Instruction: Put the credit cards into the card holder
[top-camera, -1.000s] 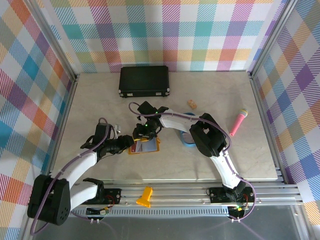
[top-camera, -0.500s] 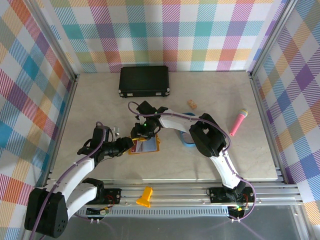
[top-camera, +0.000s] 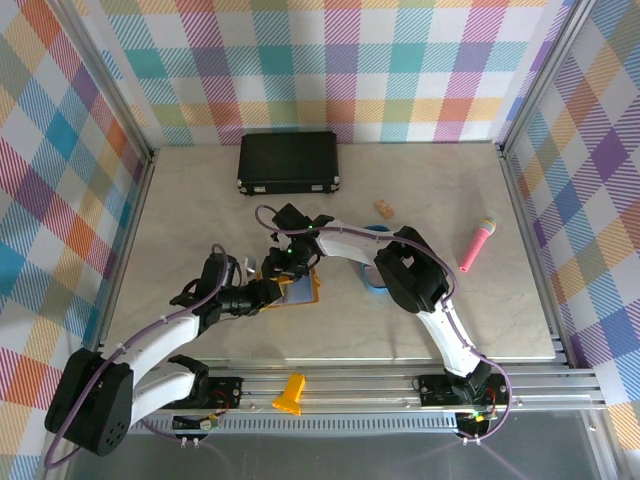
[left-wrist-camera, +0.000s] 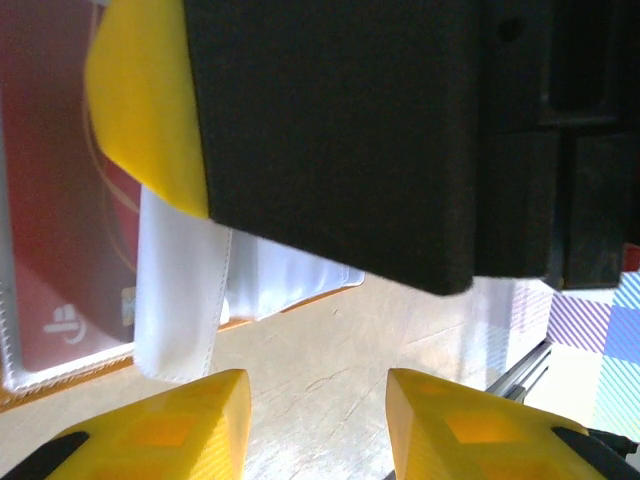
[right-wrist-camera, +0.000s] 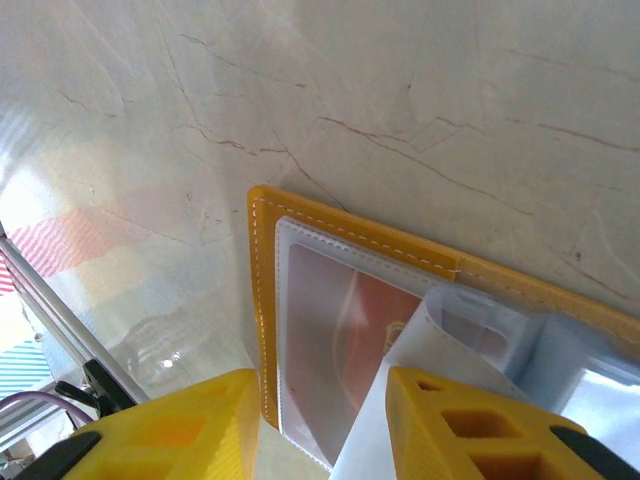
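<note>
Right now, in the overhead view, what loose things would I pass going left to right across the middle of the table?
Yellow card holder → blue tray → pink microphone. The black case and small tan piece overlap these sideways, so they are left out.

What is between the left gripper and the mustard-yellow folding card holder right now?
The right gripper is: in the left wrist view its black body sits directly ahead of the left gripper, over the card holder, with a clear plastic pocket flap hanging below it.
</note>
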